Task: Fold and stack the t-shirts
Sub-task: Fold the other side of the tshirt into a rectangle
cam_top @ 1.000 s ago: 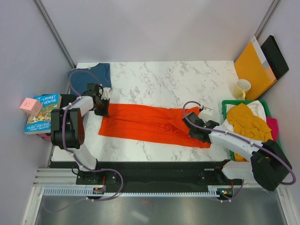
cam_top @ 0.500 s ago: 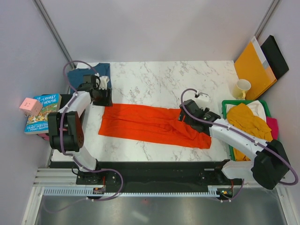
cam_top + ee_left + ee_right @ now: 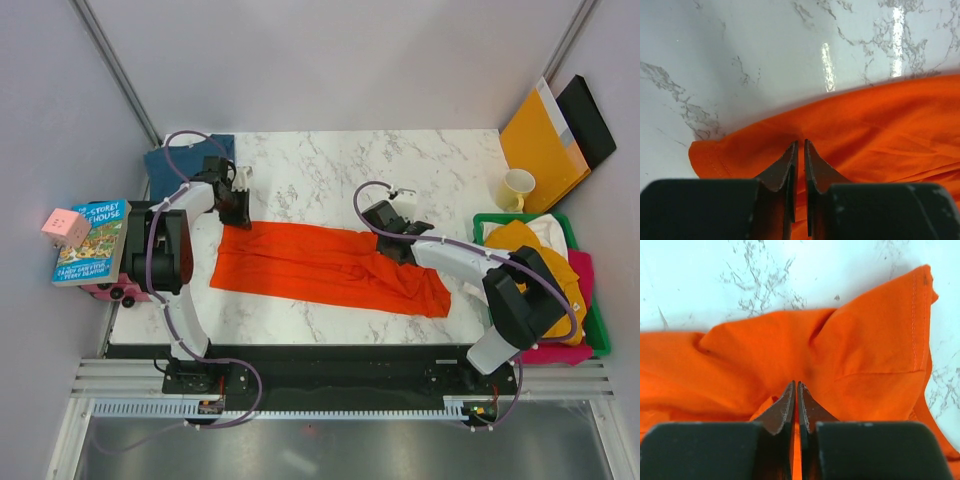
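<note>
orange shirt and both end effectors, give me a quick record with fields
orange t-shirt: lies as a long band across the marble table
left end effector: shut on the band's far edge, near its left corner
right end effector: shut on bunched cloth at the far edge, toward the right end
teal t-shirt: at the table's far left corner
green basket: right side, mustard t-shirt on top

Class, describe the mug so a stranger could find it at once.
Start at the marble table and go to its far right corner. There, between the green basket and the leaning yellow envelope, stands the mug: pale yellow, the only cup.
</note>
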